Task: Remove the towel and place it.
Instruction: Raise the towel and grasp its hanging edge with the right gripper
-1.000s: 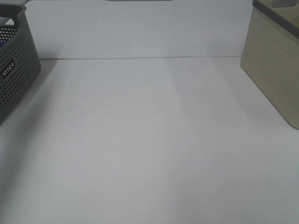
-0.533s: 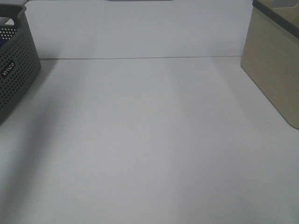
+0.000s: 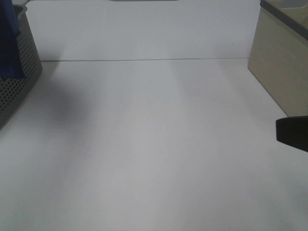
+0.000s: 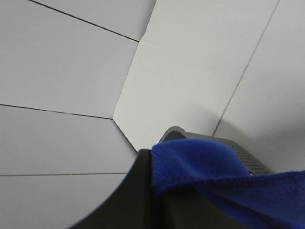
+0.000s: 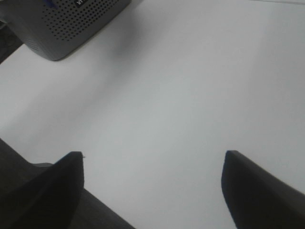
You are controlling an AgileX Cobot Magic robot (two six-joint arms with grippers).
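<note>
The royal-blue towel (image 3: 8,38) hangs at the far left of the exterior high view, in front of the grey perforated basket (image 3: 21,72). Its upper part runs out of the picture there. The left wrist view shows my left gripper (image 4: 155,191) shut on a fold of the towel (image 4: 200,162), with the basket's rim (image 4: 240,153) just behind. My right gripper (image 5: 152,162) is open above bare table and holds nothing. One of its black fingers (image 3: 292,134) shows at the right edge of the exterior high view.
A beige box (image 3: 281,62) stands at the back right. A white back wall (image 3: 144,29) closes off the far side of the white table (image 3: 144,144). In the right wrist view the basket (image 5: 71,24) lies well beyond the open fingers.
The towel has risen into view at the far left, covering part of the basket. A black finger of the right gripper has come in at the right edge.
</note>
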